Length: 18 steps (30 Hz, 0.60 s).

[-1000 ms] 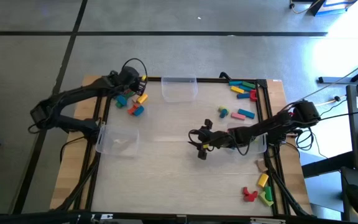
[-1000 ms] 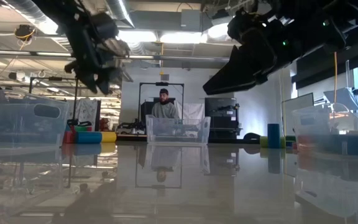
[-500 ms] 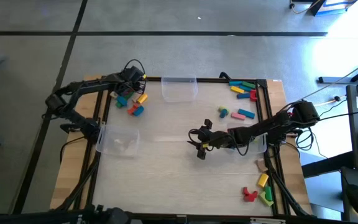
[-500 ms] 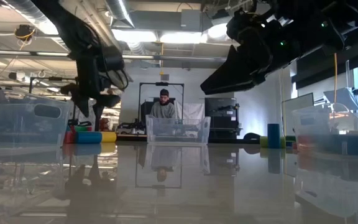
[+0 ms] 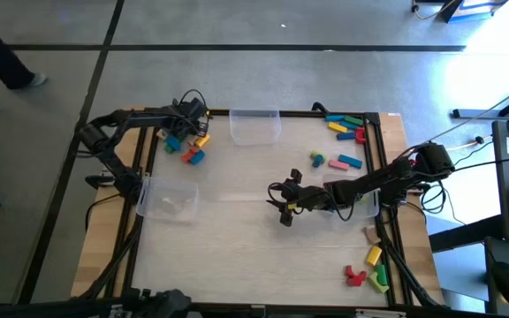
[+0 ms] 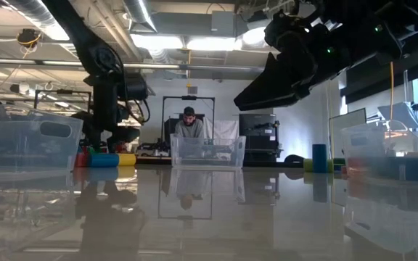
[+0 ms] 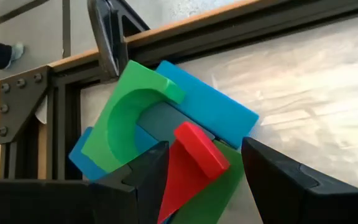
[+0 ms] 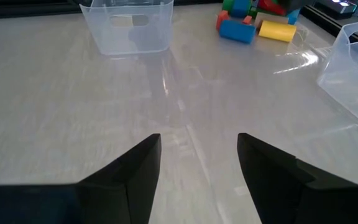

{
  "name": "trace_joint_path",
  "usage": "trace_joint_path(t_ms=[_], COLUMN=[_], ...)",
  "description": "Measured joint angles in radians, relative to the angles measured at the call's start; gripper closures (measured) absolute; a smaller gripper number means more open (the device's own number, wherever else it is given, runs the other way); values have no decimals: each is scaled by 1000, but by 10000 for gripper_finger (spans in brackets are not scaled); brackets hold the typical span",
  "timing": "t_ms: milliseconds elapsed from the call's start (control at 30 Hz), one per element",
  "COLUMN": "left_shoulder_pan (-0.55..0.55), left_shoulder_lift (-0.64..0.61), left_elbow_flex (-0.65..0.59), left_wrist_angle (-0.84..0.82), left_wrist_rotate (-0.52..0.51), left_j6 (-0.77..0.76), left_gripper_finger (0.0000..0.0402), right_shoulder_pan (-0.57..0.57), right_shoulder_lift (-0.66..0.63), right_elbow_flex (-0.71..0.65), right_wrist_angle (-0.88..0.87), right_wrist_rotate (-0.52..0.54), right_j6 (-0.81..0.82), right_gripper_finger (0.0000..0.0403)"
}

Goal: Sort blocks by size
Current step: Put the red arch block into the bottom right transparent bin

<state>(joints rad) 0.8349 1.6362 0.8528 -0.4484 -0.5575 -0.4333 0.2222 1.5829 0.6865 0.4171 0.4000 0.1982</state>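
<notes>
High view: the left gripper (image 5: pixel 190 119) hangs over the cluster of small coloured toy blocks (image 5: pixel 188 146) at the table's far left corner, its jaws spread. The right gripper (image 5: pixel 283 205) hovers above bare tabletop near the middle of the pale wooden table (image 5: pixel 237 247), jaws likewise spread and holding nothing.

In the left wrist view, the two dark fingers (image 7: pixel 145 180) straddle a red wedge-shaped block (image 7: pixel 188 162) that lies on a green block; it is not clear whether they touch it. Just beyond it sit a green arch-shaped block (image 7: pixel 129 115) and a flat blue rectangular block (image 7: pixel 210 102), stacked against each other beside the black metal frame (image 7: pixel 55 106) at the table's edge.

More blocks lie in a second group (image 5: pixel 347 126) at the far right corner, a few (image 5: pixel 334 160) nearer the middle right, and a third group (image 5: pixel 367 269) at the near right edge.

Three clear plastic bins stand on the table: one (image 5: pixel 254 124) at the far edge centre, one (image 5: pixel 166 196) at the left side, and one (image 5: pixel 353 196) under the right arm.

In the low view, a person (image 6: pixel 189 123) is beyond the far bin.
</notes>
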Motion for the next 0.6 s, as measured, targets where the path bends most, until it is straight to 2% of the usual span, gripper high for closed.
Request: trace_joint_path(t_ms=[167, 400, 600], left_shoulder_pan=[-1, -1, -14], left_shoulder_lift=[18, 18, 18], left_elbow_flex=[0, 0, 0], left_wrist_angle=[14, 22, 22], left_wrist_rotate=[0, -3, -8], left_j6=[0, 7, 72], left_gripper_finger=[217, 287, 336], right_shoulder_pan=[0, 0, 0], right_shoulder_lift=[0, 0, 0], right_elbow_flex=[0, 0, 0], right_wrist_angle=[0, -1, -1], right_wrist_rotate=[0, 0, 0], right_j6=[0, 0, 0], right_gripper_finger=[188, 188, 188])
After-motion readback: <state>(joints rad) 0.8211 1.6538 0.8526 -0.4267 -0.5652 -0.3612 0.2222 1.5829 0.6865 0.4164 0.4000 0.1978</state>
